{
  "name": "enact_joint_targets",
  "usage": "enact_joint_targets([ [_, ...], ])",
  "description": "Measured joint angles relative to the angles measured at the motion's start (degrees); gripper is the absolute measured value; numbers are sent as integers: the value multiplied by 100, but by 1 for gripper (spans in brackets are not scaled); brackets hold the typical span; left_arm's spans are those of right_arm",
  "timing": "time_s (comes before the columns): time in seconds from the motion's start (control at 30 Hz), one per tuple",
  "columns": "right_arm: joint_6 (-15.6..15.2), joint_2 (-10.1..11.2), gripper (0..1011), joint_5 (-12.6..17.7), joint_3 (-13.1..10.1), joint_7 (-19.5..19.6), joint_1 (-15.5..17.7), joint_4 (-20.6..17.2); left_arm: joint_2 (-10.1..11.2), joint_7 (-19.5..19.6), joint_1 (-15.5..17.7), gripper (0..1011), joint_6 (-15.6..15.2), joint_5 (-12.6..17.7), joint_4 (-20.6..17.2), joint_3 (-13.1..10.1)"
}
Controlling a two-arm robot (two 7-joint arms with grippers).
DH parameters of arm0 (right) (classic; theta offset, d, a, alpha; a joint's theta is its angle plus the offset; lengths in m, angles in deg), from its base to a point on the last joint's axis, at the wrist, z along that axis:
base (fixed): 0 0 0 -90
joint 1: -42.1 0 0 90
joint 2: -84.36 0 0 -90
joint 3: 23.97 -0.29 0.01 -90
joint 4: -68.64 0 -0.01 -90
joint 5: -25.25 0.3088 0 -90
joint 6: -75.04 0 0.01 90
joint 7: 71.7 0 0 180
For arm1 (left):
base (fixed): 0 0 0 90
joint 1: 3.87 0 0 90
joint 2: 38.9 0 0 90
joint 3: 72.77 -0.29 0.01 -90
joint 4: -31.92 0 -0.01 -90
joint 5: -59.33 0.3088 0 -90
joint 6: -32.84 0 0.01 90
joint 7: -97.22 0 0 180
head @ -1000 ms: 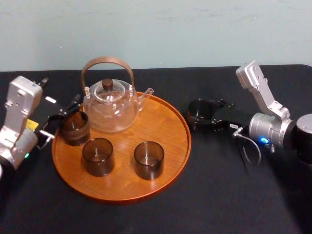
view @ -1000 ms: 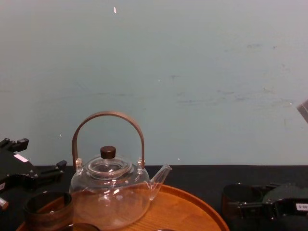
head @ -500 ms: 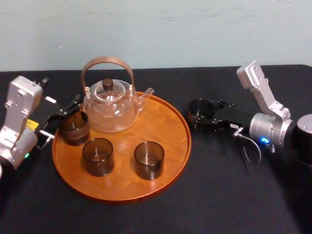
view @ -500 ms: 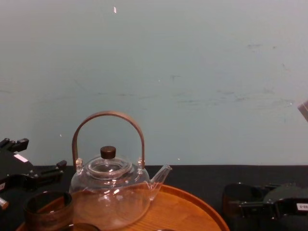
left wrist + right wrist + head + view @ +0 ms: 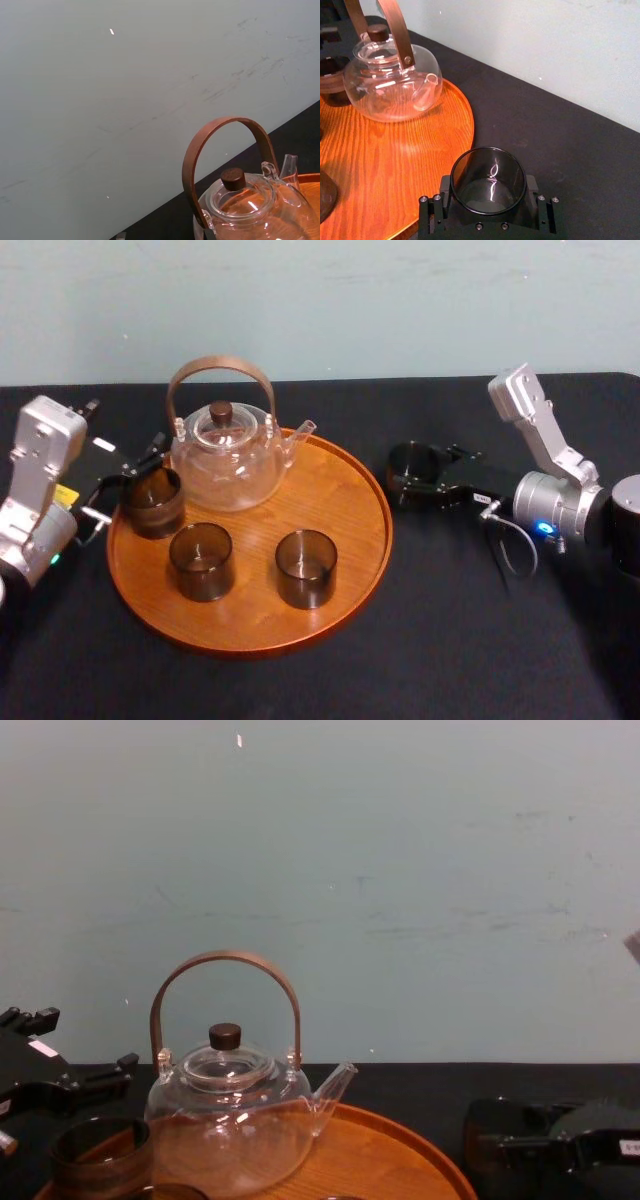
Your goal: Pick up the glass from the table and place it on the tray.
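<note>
Right gripper (image 5: 402,478) clamped on the glass (image 5: 488,172), jaws parted only by its width. The glass stands on the table (image 5: 450,640) just beside the right rim of the tray (image 5: 350,570) (seemingly not yet lifted). Good practice: raise it clear of the rim, keep it upright, then set it on bare wood. Left gripper (image 5: 128,480) sits at the tray's left rim.

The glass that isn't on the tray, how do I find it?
Find the big round wooden tray, then look just off its rim on the robot's right. A dark smoky glass stands there inside the right gripper; the left gripper is at the tray's opposite side. The three look-alike glasses all sit on the tray.
</note>
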Motion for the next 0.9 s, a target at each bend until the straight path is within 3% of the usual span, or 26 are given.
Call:
enact_joint_targets([
  [0.53,-16,363,885,240,-246,-186,122,-766,0,0,0,1001,0,0,1,0],
  [0.9,242,406,885,283,52,-686,-113,-808,0,0,0,1002,0,0,0,0],
])
